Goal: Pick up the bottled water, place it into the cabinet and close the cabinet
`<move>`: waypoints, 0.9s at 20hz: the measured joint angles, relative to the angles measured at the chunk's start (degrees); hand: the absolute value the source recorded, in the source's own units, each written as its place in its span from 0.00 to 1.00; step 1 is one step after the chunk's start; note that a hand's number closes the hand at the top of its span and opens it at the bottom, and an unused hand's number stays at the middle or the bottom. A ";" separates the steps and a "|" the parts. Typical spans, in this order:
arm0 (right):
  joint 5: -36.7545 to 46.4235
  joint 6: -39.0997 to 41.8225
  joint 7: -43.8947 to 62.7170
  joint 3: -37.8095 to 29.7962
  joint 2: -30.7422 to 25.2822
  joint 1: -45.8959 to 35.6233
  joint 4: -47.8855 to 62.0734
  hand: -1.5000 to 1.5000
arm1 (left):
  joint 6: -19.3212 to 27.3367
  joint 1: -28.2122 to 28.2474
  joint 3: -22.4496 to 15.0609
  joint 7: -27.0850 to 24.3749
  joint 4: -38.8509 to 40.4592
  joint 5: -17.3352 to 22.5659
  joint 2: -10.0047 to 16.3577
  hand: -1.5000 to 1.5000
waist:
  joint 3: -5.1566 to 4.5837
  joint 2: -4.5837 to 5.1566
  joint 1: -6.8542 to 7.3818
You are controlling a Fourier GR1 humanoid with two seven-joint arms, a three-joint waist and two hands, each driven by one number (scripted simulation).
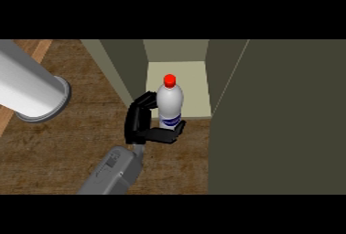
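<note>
The bottled water (170,98) is a white bottle with a red cap and a blue label, held upright in my right hand just in front of the open cabinet's pale floor (196,87). My right hand (140,122) reaches in from the lower left, its fingers and thumb curled round the bottle's lower part. The bottle's base is hidden behind the hand. The cabinet's dark olive door (283,119) stands open, filling the right side of the view. My left hand does not show.
A white cylinder with a grey rim stands in the upper left corner. The brown wooden counter (67,151) spreads below and left of the cabinet. The cabinet's left wall (121,68) stands just beside my right hand.
</note>
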 measured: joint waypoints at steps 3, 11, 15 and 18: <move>-0.66 0.03 0.23 -1.61 -0.19 -0.78 0.22 0.00 | 4.05 -4.56 -1.90 0.95 2.54 0.96 -0.01 1.00 | -0.01 0.08 -0.28; -1.56 1.07 0.30 -3.30 -0.21 -1.99 0.85 0.00 | 11.08 -18.98 -1.78 5.76 13.78 2.70 -0.02 1.00 | -0.02 0.33 -1.00; -1.82 1.11 0.49 -3.83 -0.03 -3.71 1.79 0.00 | 12.21 -25.06 -0.71 5.34 21.44 5.00 0.02 1.00 | -0.03 0.57 -1.62; -2.33 1.45 0.38 -5.48 -0.47 -4.57 2.11 0.00 | 12.42 -28.34 -0.16 4.86 27.16 4.26 0.18 1.00 | -0.02 0.65 -1.76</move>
